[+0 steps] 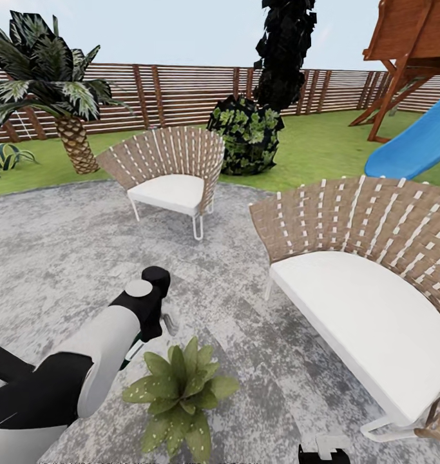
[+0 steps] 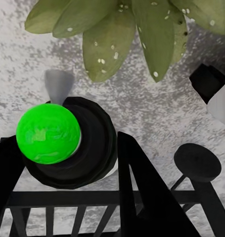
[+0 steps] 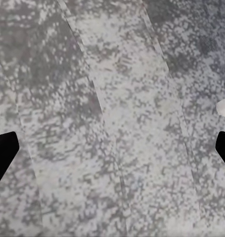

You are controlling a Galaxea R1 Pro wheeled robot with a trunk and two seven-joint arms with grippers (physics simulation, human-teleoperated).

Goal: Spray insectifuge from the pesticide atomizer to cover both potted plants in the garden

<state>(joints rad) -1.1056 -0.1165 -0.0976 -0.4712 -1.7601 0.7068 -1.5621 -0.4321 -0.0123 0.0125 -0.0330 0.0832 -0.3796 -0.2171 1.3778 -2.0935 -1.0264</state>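
Note:
My left gripper (image 1: 154, 304) hangs over the grey stone patio (image 1: 65, 258), just above and left of a potted plant (image 1: 178, 393). That plant is a low rosette of broad green leaves flecked with white specks. In the left wrist view the gripper (image 2: 67, 163) is shut on the pesticide atomizer (image 2: 48, 133), its green dot facing the camera. The speckled leaves (image 2: 122, 34) lie beyond it. My right gripper (image 3: 112, 150) is open over bare patio, and a small part of it (image 1: 323, 448) shows at the head view's lower edge. The second potted plant is out of view.
A large woven chair with a white cushion (image 1: 368, 309) stands close on the right. A smaller one (image 1: 171, 187) stands farther ahead. Beyond the patio are lawn, a palm (image 1: 58, 96), a dark bush (image 1: 248, 135), the slatted fence (image 1: 181, 90) and a blue slide (image 1: 416, 148).

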